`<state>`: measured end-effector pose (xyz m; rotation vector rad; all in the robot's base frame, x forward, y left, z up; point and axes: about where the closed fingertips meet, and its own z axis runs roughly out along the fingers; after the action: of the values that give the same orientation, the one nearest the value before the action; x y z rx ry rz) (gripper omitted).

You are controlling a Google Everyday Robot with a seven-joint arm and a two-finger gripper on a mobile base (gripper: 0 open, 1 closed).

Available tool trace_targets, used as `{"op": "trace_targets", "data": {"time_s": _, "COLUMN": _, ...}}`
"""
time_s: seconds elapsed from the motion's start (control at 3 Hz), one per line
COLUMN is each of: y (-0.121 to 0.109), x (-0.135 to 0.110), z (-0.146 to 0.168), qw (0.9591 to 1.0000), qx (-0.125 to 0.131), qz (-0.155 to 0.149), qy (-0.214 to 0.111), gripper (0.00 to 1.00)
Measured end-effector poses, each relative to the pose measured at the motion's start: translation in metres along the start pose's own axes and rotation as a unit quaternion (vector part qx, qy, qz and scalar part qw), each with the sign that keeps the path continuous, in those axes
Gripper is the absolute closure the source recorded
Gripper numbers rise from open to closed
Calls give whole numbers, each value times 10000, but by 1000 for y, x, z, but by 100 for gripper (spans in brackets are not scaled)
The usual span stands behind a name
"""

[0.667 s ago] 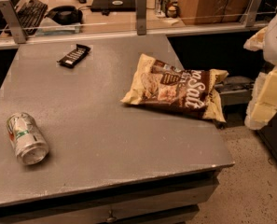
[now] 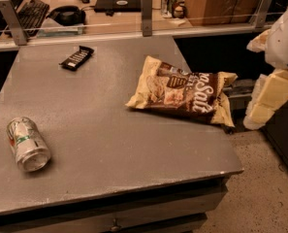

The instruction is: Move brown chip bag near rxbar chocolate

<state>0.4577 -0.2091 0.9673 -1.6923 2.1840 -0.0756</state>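
In the camera view, almost nothing has changed since the moment before. The brown chip bag [image 2: 182,92], the rxbar chocolate [image 2: 76,58] and the crushed silver can [image 2: 28,143] all lie where they lay. The tool [image 2: 269,101] has shifted slightly toward the bag and hangs off the right edge of the surface [image 2: 109,149], just beside the bag's right end and, as far as I can see, apart from it. The tool is open; it is grasping nothing that shows. I judge from this that the task is at its very start: the bag is not yet taken and the approach is hardly under way.

The bag lies flat, face up, at the right edge, somewhat nearer the far right corner than the near one. Its right end seems to stick out past that edge toward the tool. It is the largest thing here. It is dark brown with cream-yellow borders, white "Salt" lettering running aslant and a chip picture at its left end. It looks puffed and crinkly, so it would likely give and slip under a pinch.

The bar, small, flat and black, lies close to the far edge, toward the far left corner and well apart from the bag. The can lies on its side near the left edge, toward the near left corner.
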Motion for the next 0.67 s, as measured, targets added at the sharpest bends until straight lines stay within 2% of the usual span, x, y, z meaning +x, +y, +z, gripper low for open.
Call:
{"op": "trace_targets", "data": {"time_s": 0.33, "y": -20, "x": -14, "z": 29, "qw": 9994, "qx": 48, "qz": 19, "qy": -349, "gripper": 0}}
{"op": "trace_targets", "data": {"time_s": 0.67, "y": -35, "x": -30, "z": 62, "qw": 9966, "qx": -74, "qz": 132, "qy": -812, "gripper": 0}}
